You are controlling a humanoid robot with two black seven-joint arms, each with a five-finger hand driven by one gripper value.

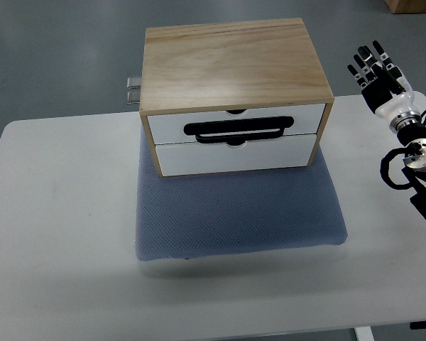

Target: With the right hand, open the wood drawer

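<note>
A wooden drawer box (231, 67) stands at the back of a blue-grey mat (241, 213) on the white table (57, 227). It has two white drawer fronts, both shut. The upper drawer (234, 121) carries a black bar handle (238, 129). Beneath it lies the lower drawer (234, 156). My right hand (373, 67) hovers to the right of the box, near the table's far right edge, fingers spread and pointing away, holding nothing. It is well apart from the box. The left arm is out of view.
A small grey metal part (133, 90) sticks out behind the box's left side. Grey floor lies beyond the table's far edge. A brown box corner (415, 6) shows at the top right. Black cables (397, 170) loop around my right forearm.
</note>
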